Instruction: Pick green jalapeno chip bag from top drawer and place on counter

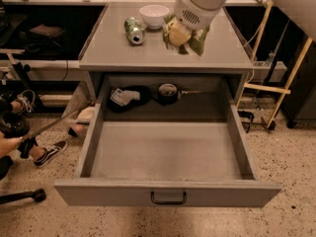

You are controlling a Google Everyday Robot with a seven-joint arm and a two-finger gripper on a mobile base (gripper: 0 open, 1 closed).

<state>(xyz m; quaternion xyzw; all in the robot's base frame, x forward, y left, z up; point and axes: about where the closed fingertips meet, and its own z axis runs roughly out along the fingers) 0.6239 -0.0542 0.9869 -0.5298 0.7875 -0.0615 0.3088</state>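
The green jalapeno chip bag (184, 35) hangs crumpled under the white arm, just above the middle-right of the counter (111, 51). My gripper (177, 29) is shut on the bag and mostly hidden behind the wrist housing and the bag. The top drawer (168, 189) stands pulled fully open below the counter, its dark handle (168, 198) facing me. The front and middle of the drawer floor are bare.
A green drink can (134, 30) lies on its side and a white bowl (154, 15) stands at the counter's back. A dark pouch with a white label (126, 98) and a round dark object (169, 93) sit at the drawer's back. A person's shoes (47, 152) are at the left, a wooden frame (281, 83) at the right.
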